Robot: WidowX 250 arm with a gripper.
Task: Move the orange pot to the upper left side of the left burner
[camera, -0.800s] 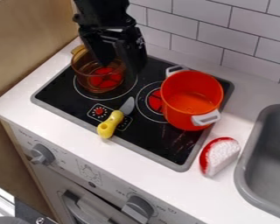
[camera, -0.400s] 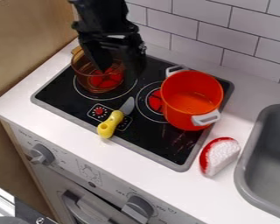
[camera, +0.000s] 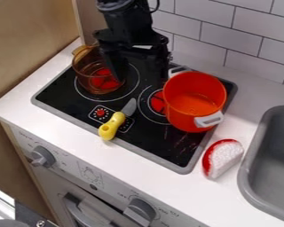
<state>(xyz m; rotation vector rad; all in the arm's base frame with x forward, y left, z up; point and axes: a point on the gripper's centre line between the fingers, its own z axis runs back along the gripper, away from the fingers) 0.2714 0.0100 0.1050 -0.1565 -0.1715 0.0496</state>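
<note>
Fingers apart and holding nothing, a black gripper [camera: 140, 76] shifts rightward from above the left burner [camera: 126, 90] toward the orange pot [camera: 191, 106] at that burner's right; an amber glass pot [camera: 95, 76] on the burner could crowd its placement.

The upright orange pot [camera: 179, 116] partly covers the right burner [camera: 157, 103].

A small knife with yellow handle [camera: 113, 124] lies over the front edge of the black cooktop [camera: 168, 148], its blade pointing to the back. On the white bench [camera: 150, 170], just beside the cooktop, is a red and white wedge-shaped piece [camera: 225, 156], and near it, at the right, a grey sink [camera: 244, 177]. White tiles [camera: 260, 63] cover the wall behind, a wooden panel [camera: 25, 37] stands at the left, and grey knobs [camera: 43, 156] are on the front.
</note>
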